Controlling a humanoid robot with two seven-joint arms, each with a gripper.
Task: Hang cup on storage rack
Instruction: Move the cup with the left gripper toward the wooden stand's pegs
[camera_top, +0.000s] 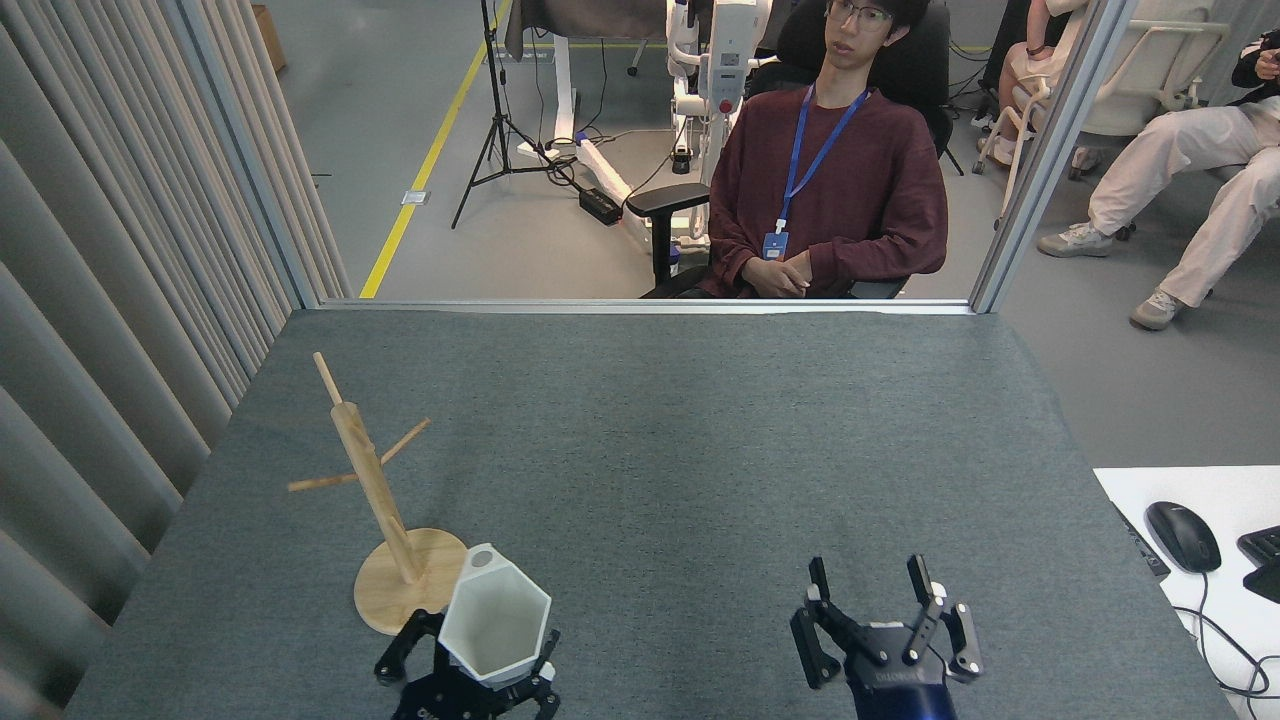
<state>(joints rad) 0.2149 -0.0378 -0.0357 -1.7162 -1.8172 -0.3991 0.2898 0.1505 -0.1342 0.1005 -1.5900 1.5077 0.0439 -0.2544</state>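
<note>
**Cup held in left gripper beside rack; right gripper empty**

Your left gripper (470, 680) sits at the near edge of the grey worktop (700, 450), its jaws clenched around the lower body of the white cup (495, 625). The cup is held clear of the worktop with its six-sided mouth tipped up toward the camera. Its small tab with the round hole points away from you, toward the rack. In this view the cup's upper rim overlaps the near right edge of the rack's round base; you cannot tell from this angle whether the two touch.

The wooden rack (375, 495) stands on the near left part of the worktop. Its pole leans to the left, and three thin pegs show. All three pegs are bare.

Your right gripper (873, 590) is well apart to the right, also near the front edge. Its jaws are spread and grasp nothing.

Beyond the far edge, a person (830, 190) in a dark red top sits in a chair. A computer mouse (1182, 535) lies on a white surface to the right.
</note>
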